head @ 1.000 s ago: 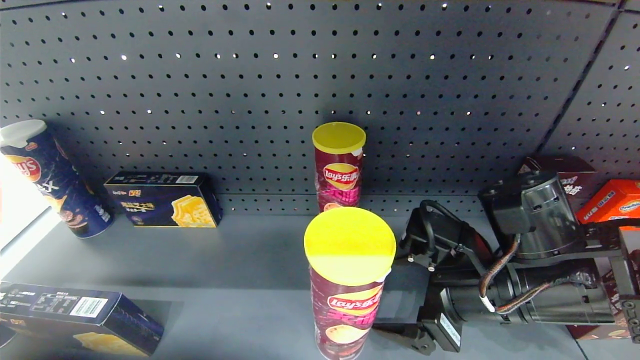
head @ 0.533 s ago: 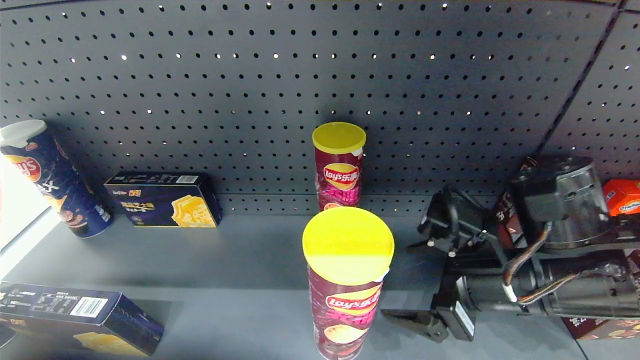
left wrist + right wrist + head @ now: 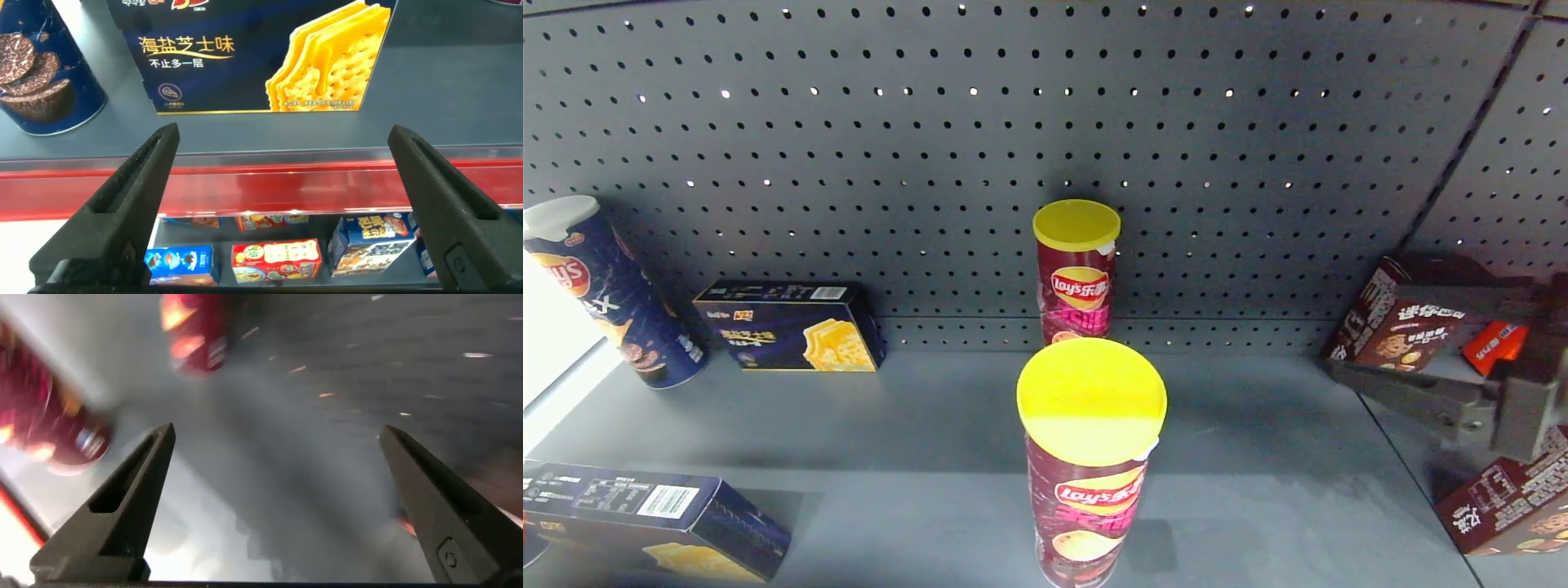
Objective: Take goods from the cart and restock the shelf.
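Front chip can [image 3: 1086,457] and rear chip can [image 3: 1076,273] stand upright on the grey shelf [image 3: 915,441]. Left tool [image 3: 282,131] and right tool [image 3: 278,433] are both spread, empty.

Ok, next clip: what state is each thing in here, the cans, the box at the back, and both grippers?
Front chip can: upright, yellow lid on, standing free.
Back chip can: upright, yellow lid on, against the back panel.
Blue can: standing, white lid on.
Blue cracker box: closed, resting on a long side.
Left gripper: open, empty.
Right gripper: open, empty.
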